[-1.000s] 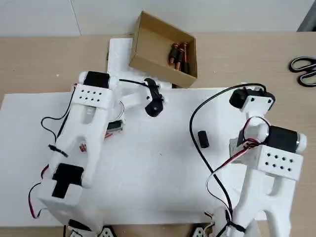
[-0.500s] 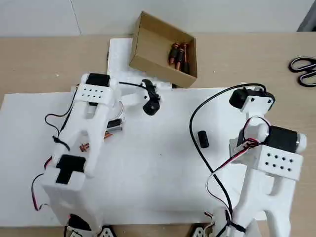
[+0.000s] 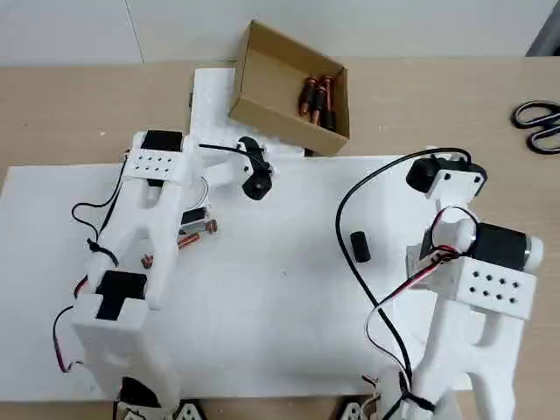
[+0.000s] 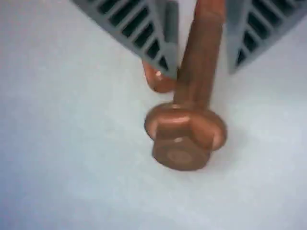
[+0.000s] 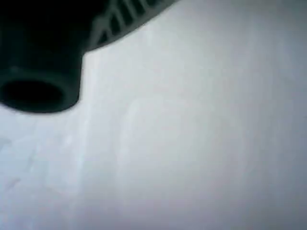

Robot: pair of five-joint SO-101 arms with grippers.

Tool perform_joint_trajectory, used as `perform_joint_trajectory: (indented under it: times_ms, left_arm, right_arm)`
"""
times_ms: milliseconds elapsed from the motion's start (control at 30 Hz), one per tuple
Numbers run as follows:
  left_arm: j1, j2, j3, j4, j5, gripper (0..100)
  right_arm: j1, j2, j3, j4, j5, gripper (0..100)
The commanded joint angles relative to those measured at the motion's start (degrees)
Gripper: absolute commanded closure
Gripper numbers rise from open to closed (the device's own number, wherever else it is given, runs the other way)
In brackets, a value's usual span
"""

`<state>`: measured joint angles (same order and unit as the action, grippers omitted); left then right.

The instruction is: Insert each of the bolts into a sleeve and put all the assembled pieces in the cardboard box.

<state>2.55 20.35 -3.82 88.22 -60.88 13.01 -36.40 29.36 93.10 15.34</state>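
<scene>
Left wrist view: the left gripper [image 4: 201,67] has the shank of a copper bolt [image 4: 184,139] between its open grey ribbed fingers [image 4: 139,33], not yet gripped. The bolt's flanged hex head points away from them, on the white foam sheet [image 4: 62,143]. A second copper piece [image 4: 157,80] lies just behind, partly hidden by one finger.

Right wrist view: the right gripper [image 3: 435,178] holds a black sleeve [image 5: 38,81] clear of the sheet, with its bore visible.

High view: a second sleeve [image 3: 359,246] lies loose on the sheet between the arms. The cardboard box [image 3: 262,70] stands at the far edge with assembled pieces [image 3: 317,99] inside. Scissors [image 3: 538,115] rest on the wooden table [image 3: 70,114].
</scene>
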Motion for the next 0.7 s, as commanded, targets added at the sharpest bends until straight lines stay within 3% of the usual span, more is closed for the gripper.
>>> perform_joint_trajectory:
  times_ms: [0, 567, 667]
  left_arm:
    - [1.1, 1.1, -2.2, -0.7, -0.4, 93]
    - [1.4, 12.0, -6.9, -1.3, -0.4, 93]
    - [2.0, 12.8, -6.9, -1.7, -0.4, 97]
  right_arm:
    - [0.2, -1.5, -0.7, -1.0, -0.4, 99.5]
    - [0.2, -1.5, -0.7, -0.5, -0.4, 99.5]
    - [0.2, -1.5, -0.7, -0.5, -0.4, 99.5]
